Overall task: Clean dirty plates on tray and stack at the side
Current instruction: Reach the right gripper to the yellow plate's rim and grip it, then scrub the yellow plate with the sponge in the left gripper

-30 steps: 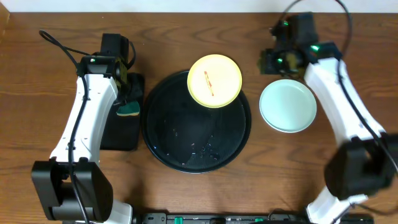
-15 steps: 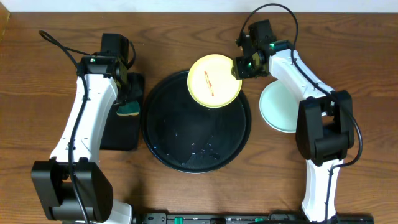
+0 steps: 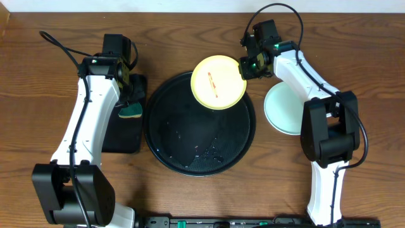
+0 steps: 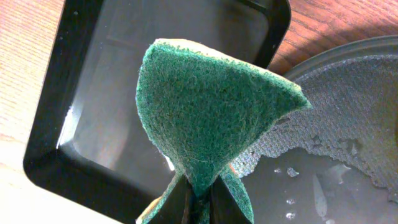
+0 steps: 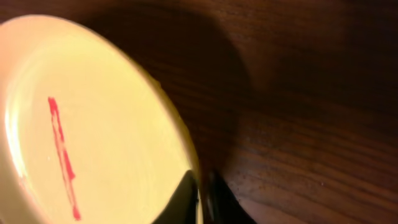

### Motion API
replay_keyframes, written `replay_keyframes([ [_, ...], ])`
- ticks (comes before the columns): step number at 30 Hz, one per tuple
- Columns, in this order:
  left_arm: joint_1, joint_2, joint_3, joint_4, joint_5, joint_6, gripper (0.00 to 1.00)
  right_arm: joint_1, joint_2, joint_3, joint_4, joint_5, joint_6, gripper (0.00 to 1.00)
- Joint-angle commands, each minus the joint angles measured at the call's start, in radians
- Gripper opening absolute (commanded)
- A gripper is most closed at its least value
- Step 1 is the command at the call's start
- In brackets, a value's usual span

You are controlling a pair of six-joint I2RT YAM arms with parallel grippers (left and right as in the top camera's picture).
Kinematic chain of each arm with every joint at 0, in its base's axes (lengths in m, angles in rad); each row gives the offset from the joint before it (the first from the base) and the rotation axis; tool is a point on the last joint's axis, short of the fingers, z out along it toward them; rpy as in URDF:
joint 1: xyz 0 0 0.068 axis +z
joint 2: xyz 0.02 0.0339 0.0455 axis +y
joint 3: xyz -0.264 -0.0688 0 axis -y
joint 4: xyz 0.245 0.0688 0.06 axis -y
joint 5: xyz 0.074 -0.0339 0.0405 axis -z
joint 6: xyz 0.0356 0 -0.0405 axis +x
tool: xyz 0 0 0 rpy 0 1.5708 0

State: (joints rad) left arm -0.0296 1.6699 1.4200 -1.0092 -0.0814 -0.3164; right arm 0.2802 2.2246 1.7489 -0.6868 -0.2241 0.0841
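**Round black tray [image 3: 166, 152] on wood tabletop [image 3: 38, 107]: wet floor open toward the near side.**
Left of the tray, just beside its rim: rectangular tray [image 3: 124, 144]. Right, apart from the rim: mint-blue plate [image 3: 285, 113]. Overhanging the far-right rim: yellow plate [image 3: 218, 82], red-smeared, its outer edge pinched by the right gripper [image 5: 202, 186]. Over the left rim: green sponge [image 4: 205, 118], clenched in the left gripper [image 4: 199, 200].

One pale yellow plate [image 3: 218, 82] is showing, carrying one red smear [image 3: 212, 83]. One pale mint plate [image 3: 283, 114] is showing; any stacked beneath cannot be told. Two black trays are sitting out: one round tray [image 3: 190, 149], one rectangular tray [image 3: 123, 138]. One green sponge [image 3: 131, 111] is hanging.
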Motion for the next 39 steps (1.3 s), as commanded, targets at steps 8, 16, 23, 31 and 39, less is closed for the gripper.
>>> replay_keyframes([
  [8, 0.003, -0.017, 0.022, 0.001, -0.005, 0.009, 0.07, 0.010, -0.035, 0.021, -0.027, -0.081, 0.081, 0.01],
  [16, 0.003, -0.017, 0.022, 0.000, -0.005, 0.009, 0.07, 0.010, -0.175, 0.021, -0.161, -0.103, 0.175, 0.01],
  [23, 0.003, -0.017, 0.022, 0.000, -0.005, 0.009, 0.08, 0.036, -0.163, 0.002, -0.303, -0.098, 0.200, 0.01],
  [31, 0.003, -0.017, 0.022, -0.003, -0.005, 0.009, 0.08, 0.117, -0.161, -0.152, -0.255, -0.068, 0.333, 0.01],
  [39, -0.002, -0.017, 0.022, -0.003, -0.004, 0.009, 0.08, 0.158, -0.161, -0.253, -0.172, -0.069, 0.374, 0.01],
])
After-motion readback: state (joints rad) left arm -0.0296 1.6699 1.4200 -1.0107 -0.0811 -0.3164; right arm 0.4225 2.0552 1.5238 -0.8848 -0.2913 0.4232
